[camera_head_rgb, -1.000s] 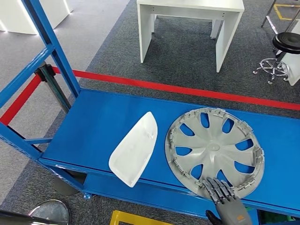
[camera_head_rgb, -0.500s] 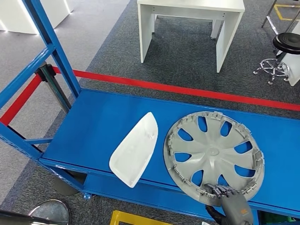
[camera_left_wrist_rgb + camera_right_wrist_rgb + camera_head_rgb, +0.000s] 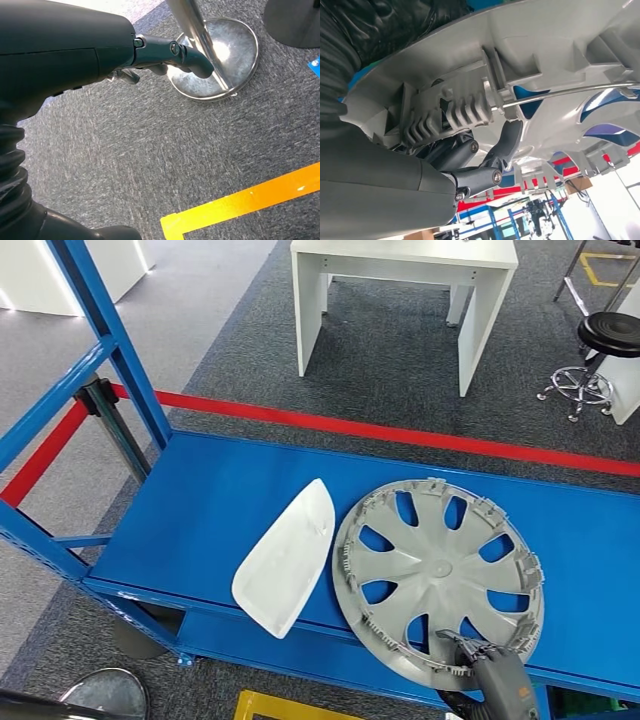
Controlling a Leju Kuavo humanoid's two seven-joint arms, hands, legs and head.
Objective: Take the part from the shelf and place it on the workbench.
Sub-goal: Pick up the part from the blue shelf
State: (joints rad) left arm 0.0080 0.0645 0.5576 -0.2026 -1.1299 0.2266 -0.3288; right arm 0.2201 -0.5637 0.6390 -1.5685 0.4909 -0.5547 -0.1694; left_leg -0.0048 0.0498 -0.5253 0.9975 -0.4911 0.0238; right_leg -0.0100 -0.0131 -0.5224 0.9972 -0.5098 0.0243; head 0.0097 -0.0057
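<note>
A grey wheel cover (image 3: 438,570) lies inner side up on the blue shelf (image 3: 204,500), its near rim hanging over the shelf's front edge. My right hand (image 3: 494,680) grips that near rim from below the edge. In the right wrist view its dark fingers (image 3: 505,145) curl over the ribbed rim clips of the wheel cover (image 3: 478,100). A white shell-shaped cover (image 3: 287,555) lies just left of the wheel cover, almost touching it. My left hand (image 3: 113,45) hangs above the carpet with its fingers stretched out, holding nothing.
A white workbench (image 3: 400,280) stands on the carpet beyond the shelf and a red barrier belt. A black stool (image 3: 596,350) is at the far right. A chrome post base (image 3: 215,55) and yellow floor tape (image 3: 241,200) lie near my left hand. Blue uprights frame the shelf's left end.
My right hand's fingers went from lying flat on the wheel cover's rim to closing on it. The wheel cover slid left and toward the shelf's front edge.
</note>
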